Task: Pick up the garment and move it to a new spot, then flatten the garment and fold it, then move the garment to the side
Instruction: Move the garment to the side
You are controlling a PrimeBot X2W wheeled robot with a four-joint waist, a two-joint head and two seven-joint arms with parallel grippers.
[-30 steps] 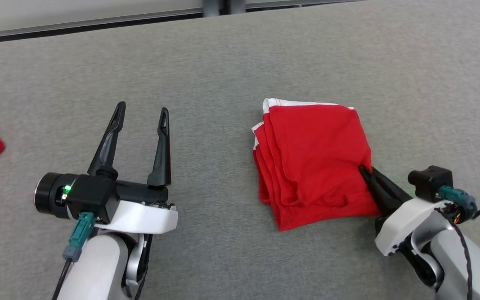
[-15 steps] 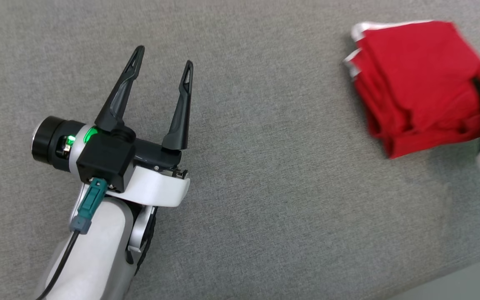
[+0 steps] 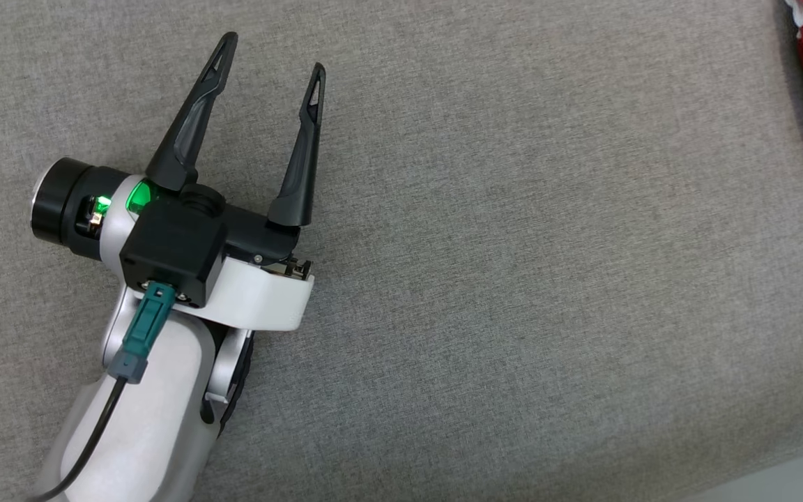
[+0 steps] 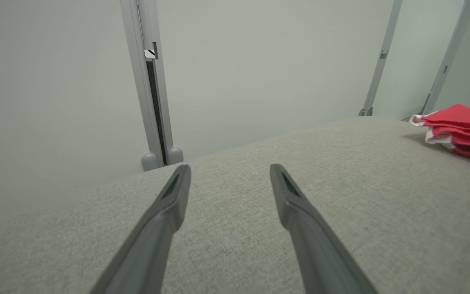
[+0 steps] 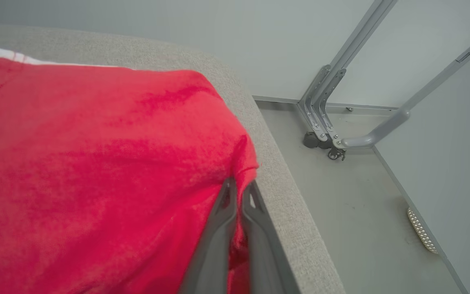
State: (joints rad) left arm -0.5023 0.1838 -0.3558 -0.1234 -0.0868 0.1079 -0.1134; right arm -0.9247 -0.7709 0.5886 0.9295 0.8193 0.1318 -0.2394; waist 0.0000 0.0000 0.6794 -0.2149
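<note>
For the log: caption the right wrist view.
Right hand shut on a corner of the folded red garment, near the edge of the grey fabric table.

Bright even light, soft shadows, garment (image 5: 96,163) blurred close up, wide-angle edge bending

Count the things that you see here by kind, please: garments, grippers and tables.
red garment: 1
grippers: 2 (left gripper, right gripper)
grey table: 1
Total: 4
</note>
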